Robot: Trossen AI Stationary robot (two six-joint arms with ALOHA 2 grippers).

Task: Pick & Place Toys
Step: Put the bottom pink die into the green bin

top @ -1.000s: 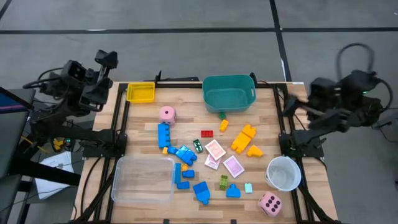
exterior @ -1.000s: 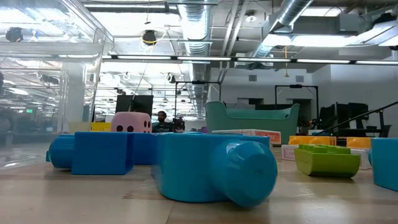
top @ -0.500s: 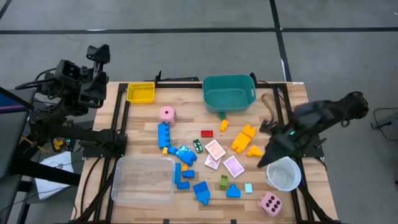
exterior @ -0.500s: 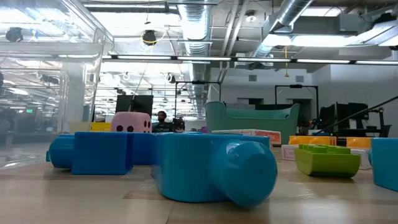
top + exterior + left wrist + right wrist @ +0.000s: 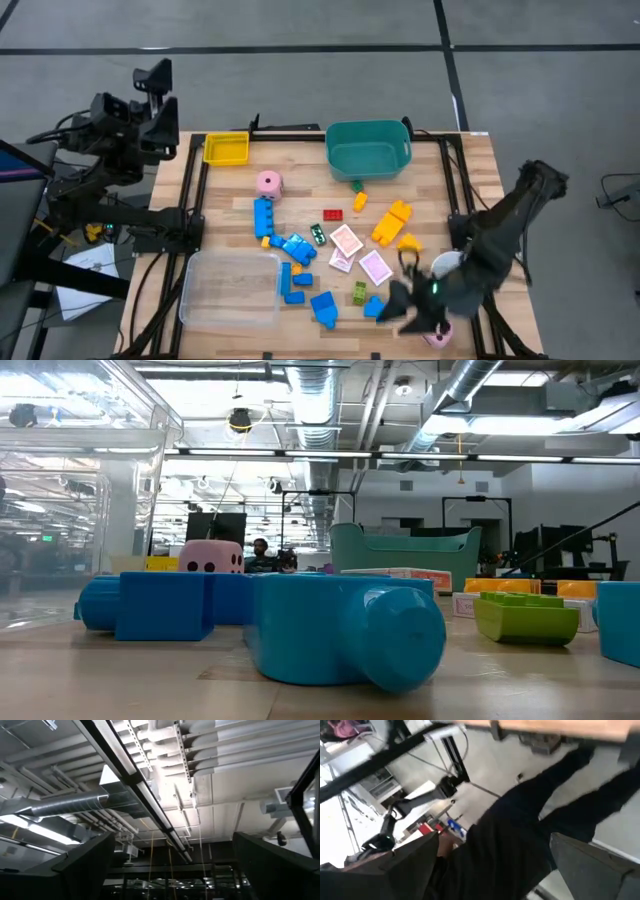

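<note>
The toys lie scattered over the middle of the wooden table (image 5: 470, 170) in the high view: blue building blocks (image 5: 264, 216) run from centre-left down toward the lower middle of the frame, yellow-orange blocks (image 5: 392, 222) sit right of centre, a small red block (image 5: 332, 214) lies just above the pink-white cards (image 5: 346, 241), and a green block (image 5: 359, 292) rests below the cards. One pink die (image 5: 268, 183) stands at centre-left, above the blue blocks and below the yellow tray (image 5: 226, 149); the other pink die (image 5: 438, 338) shows only as a sliver at the lower right, mostly covered by the right arm. The teal tub (image 5: 368, 149) stands at the upper middle, the clear tray (image 5: 231, 288) at the lower left, and the white cup (image 5: 446, 264) at the lower right, partly hidden by the arm. The right gripper (image 5: 405, 300) hangs high over the lower-right part of the table, near the blue and green blocks and beside the covered die; its fingers stand wide apart and hold nothing. The left gripper (image 5: 155, 85) is off the table at the upper left of the frame, pointing upward, its fingers spread wide and empty. In the low view a big blue block (image 5: 345, 630) fills the foreground.
</note>
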